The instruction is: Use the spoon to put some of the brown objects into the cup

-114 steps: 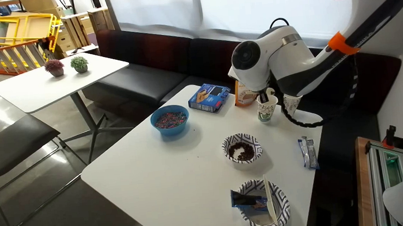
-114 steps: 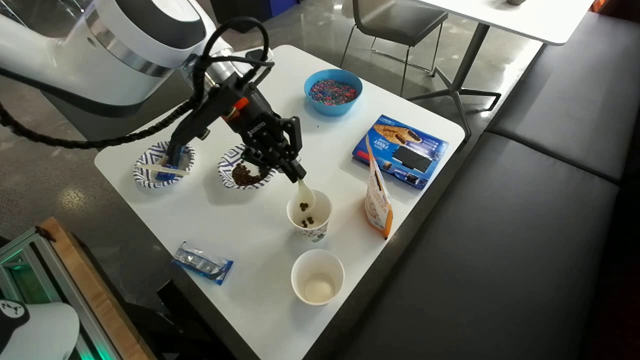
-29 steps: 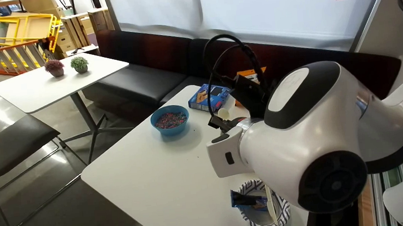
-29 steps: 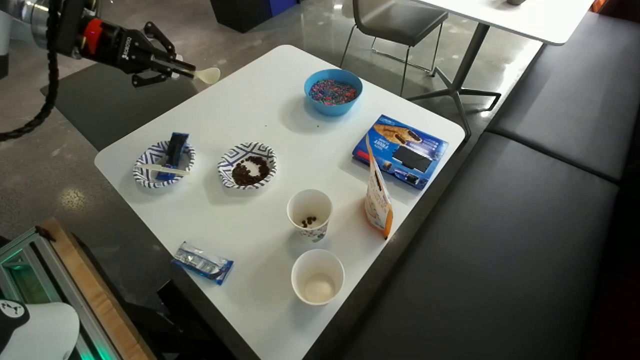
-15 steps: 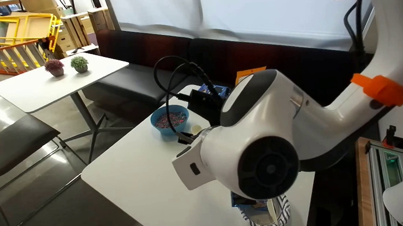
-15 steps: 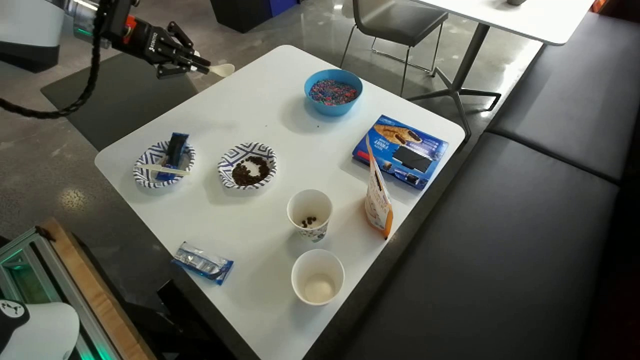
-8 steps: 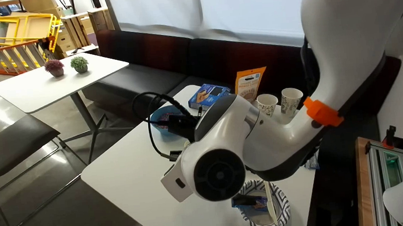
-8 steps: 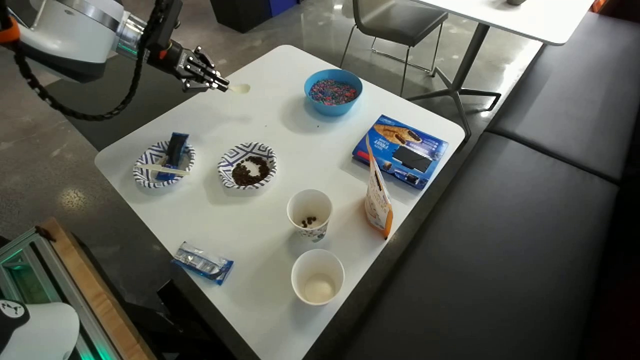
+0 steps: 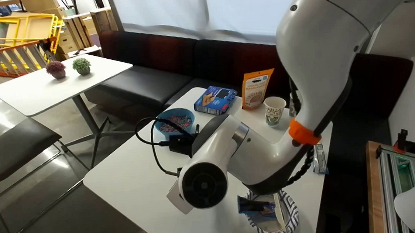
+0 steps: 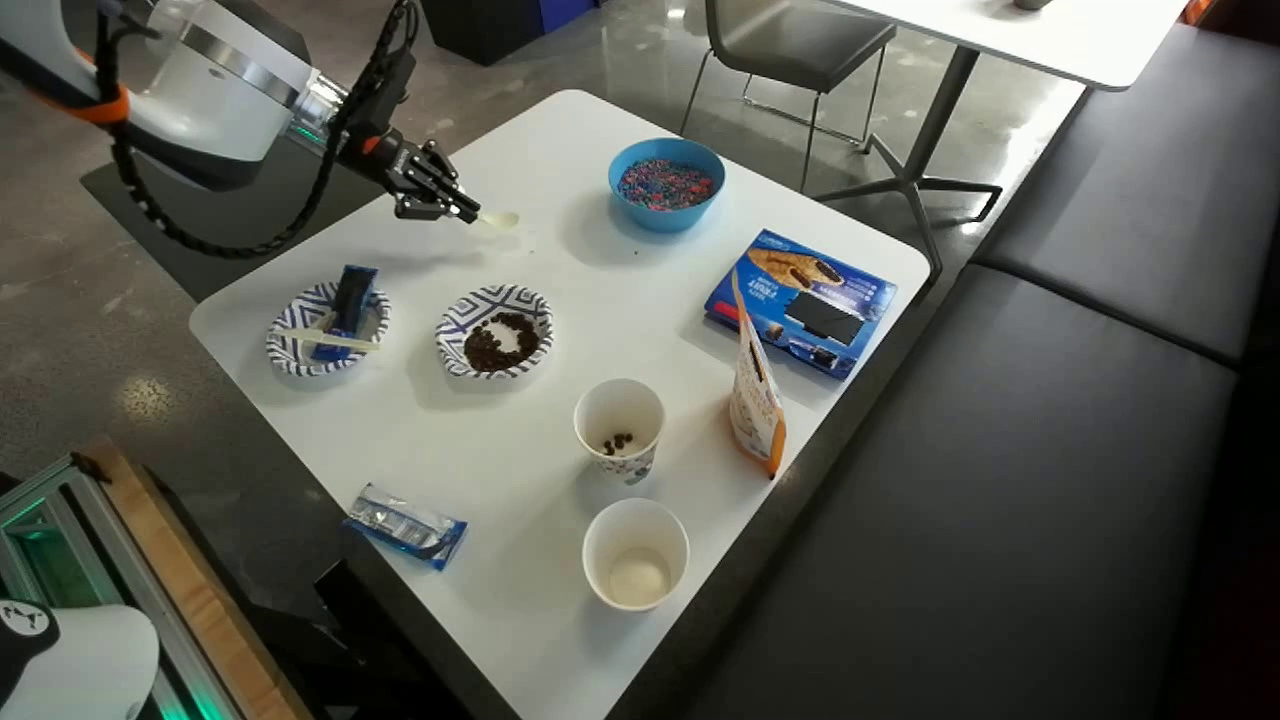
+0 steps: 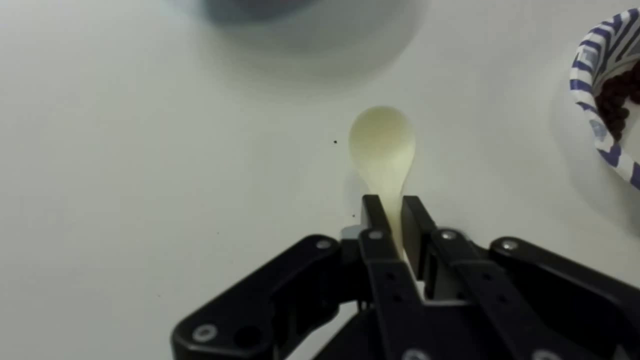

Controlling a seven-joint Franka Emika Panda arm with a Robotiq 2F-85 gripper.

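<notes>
Spoon (image 11: 383, 137): pinched by its handle in the claw (image 11: 391, 206), long axis ahead
Most brown objects (image 11: 615, 97): right of the claw in the wrist view, off-axis
Next scoop: likely needs swinging right

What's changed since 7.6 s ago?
The gripper carried the spoon from the cup toward the upper left of an exterior view, to above the table. The spoon, then loaded, looks empty; some brown objects lie in the cup. Spoon still gripped. Cup, bowl of brown objects, blue bowl: unmoved.
</notes>
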